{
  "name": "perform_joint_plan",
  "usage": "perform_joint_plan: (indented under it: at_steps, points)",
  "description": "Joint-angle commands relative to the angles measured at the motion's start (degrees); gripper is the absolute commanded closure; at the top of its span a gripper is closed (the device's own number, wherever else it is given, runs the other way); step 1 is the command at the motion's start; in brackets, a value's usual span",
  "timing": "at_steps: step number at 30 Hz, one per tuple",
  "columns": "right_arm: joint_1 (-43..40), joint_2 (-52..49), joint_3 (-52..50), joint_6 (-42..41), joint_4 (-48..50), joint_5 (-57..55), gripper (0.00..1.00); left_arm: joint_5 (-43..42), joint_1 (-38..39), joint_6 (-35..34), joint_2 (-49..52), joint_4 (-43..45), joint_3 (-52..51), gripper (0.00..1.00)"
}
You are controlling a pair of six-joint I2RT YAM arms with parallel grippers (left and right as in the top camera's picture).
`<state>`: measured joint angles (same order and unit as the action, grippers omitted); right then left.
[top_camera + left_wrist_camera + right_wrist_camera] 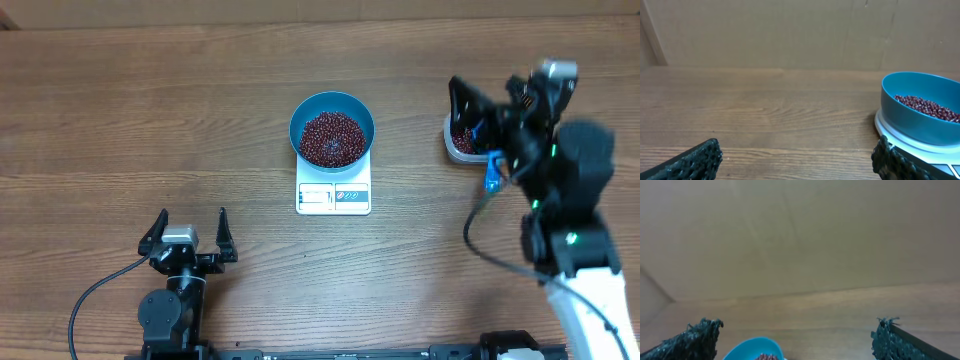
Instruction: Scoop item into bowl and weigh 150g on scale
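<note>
The blue bowl [332, 112] stands on the white scale [333, 197] at mid-table, holding a heap of dark red beans [332, 137]. In the left wrist view the bowl [915, 117], beans [930, 106] and scale [890, 134] sit at the right. My left gripper [191, 226] [795, 165] rests open and empty near the front edge, left of the scale. To the right of the bowl, my right gripper [488, 100] [792, 340] hangs open and empty over the clear tub. The bowl's rim [747, 349] shows low between its fingers.
A clear plastic tub [458, 145] with more beans sits at the right, partly hidden under the right arm. A small blue piece [492, 175], apparently the scoop, pokes out beside it. A brown cardboard wall [790, 30] backs the wooden table [150, 110].
</note>
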<state>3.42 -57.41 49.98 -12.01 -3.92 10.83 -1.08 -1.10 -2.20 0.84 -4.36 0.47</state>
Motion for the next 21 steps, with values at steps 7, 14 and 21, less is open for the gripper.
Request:
perform_joint_plan:
  at_steps: [7, 14, 21]
  points:
    - [0.1, 16.2, -26.9, 0.0, 24.4, 2.1, 0.00, -0.4, 0.4, 1.6, -0.6, -0.1, -0.2, 0.00]
    - [0.1, 28.6, -40.5, 0.4, 27.6, 1.2, 0.00, -0.4, 0.4, 1.6, -0.6, -0.1, -0.2, 0.00]
    - [0.0, 40.2, -49.4, 2.1, 26.1, -0.7, 0.00, -0.4, 0.4, 1.6, -0.6, -0.1, -0.2, 0.00]
